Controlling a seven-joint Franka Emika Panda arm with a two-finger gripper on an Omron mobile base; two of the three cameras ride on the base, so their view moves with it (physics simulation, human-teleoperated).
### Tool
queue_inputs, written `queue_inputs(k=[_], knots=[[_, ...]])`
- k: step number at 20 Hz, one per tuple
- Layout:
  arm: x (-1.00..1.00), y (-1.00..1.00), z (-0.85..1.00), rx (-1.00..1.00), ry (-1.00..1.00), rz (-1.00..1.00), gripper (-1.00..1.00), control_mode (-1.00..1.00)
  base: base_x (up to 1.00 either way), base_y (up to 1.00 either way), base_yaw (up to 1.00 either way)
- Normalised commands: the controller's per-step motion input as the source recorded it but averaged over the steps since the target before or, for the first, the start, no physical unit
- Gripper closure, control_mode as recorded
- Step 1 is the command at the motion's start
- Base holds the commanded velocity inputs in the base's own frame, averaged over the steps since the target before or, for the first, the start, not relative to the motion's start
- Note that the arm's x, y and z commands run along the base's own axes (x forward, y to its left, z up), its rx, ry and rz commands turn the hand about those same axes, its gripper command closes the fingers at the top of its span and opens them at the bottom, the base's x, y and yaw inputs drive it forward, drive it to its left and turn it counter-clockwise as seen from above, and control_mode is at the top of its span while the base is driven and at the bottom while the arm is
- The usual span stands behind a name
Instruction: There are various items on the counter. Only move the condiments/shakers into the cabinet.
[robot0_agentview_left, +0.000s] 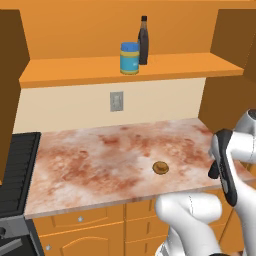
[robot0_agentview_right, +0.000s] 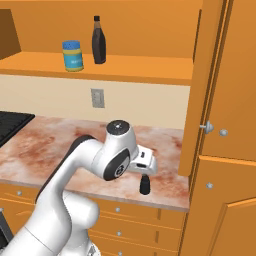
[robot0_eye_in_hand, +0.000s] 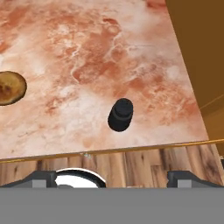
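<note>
Standing upright near the front edge of the worktop (robot0_eye_in_hand: 87, 57), the small black shaker (robot0_eye_in_hand: 120, 114) sits just below the hand (robot0_eye_in_hand: 112, 177), whose two fingertips (robot0_eye_in_hand: 43, 177) are spread wide apart and hold nothing. The round brown pastry (robot0_agentview_left: 160, 168) lies well to its left. On the cabinet (robot0_agentview_left: 75, 70) shelf, the dark brown bottle (robot0_agentview_left: 143, 40) stands just beside the blue-lidded jar (robot0_agentview_left: 129, 58).

The white Franka arm with dark joints rises from its base, bends at the elbow and reaches forward over the front right edge of the counter. Its two-finger gripper (robot0_eye_in_hand: 112, 177) points down, the dark fingertips (robot0_eye_in_hand: 41, 178) spread wide apart, holding nothing.
</note>
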Motion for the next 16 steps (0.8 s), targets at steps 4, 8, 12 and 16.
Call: queue_inputs(k=[4, 8, 12, 16], knots=[[0.32, -0.24, -0.26, 0.0, 0.0, 0.0, -1.0, -1.0, 0.0, 0.0, 0.0], [0.29, -0.19, -0.25, 0.0, 0.0, 0.0, -1.0, -1.0, 0.0, 0.0, 0.0], [0.25, -0.04, -0.18, 0.0, 0.0, 0.0, -1.0, -1.0, 0.0, 0.0, 0.0], [0.13, 0.0, -0.09, 0.0, 0.04, 0.0, -1.0, -1.0, 0.0, 0.0, 0.0]])
